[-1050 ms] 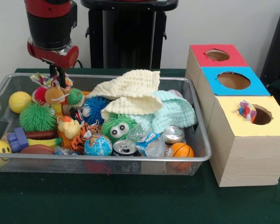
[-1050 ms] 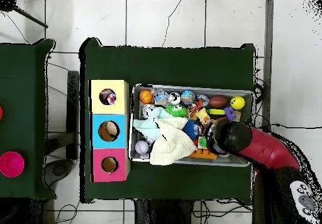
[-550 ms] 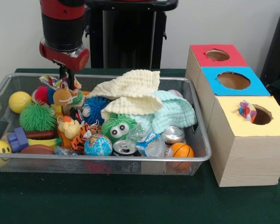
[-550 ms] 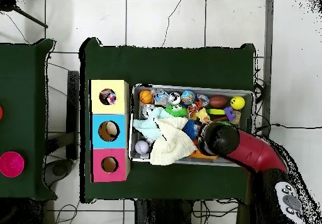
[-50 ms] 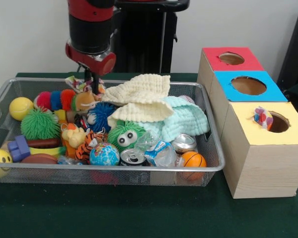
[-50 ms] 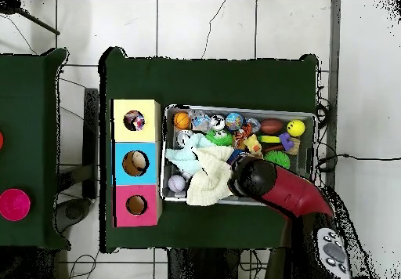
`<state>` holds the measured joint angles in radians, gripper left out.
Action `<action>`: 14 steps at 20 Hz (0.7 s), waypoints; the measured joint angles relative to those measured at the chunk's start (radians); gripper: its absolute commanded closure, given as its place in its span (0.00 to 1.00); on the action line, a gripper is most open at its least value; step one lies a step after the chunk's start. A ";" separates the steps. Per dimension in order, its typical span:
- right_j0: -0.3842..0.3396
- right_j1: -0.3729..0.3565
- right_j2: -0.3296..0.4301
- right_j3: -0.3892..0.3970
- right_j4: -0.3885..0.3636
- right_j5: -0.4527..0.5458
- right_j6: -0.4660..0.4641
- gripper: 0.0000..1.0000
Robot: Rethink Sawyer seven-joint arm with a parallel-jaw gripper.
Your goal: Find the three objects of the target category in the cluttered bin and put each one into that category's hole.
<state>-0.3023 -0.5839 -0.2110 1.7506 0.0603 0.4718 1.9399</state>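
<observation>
No readable text anywhere; cans [image 5: 133, 156] in the wire bin [image 5: 211, 166] show tops only, no brand legible; crinkled wrapper [image 5: 160, 151] has print but too blurry to read; the three boxes [image 5: 258, 148] carry colour panels only, no labels, nos. or signs.

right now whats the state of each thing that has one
gripper: over the bin's back, fingers hidden
red box hole: open
blue box hole: open
yellow box hole: small colourful thing at its rim
cream cloth: folded over
soda can: standing upright
</observation>
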 measured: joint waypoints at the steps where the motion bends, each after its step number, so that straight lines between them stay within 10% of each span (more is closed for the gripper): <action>1: 0.017 0.000 -0.005 0.010 0.013 -0.007 0.019 1.00; 14: 0.158 0.038 -0.084 0.087 0.131 -0.064 0.184 1.00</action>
<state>-0.1447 -0.5463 -0.2954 1.8372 0.1918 0.4077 2.1239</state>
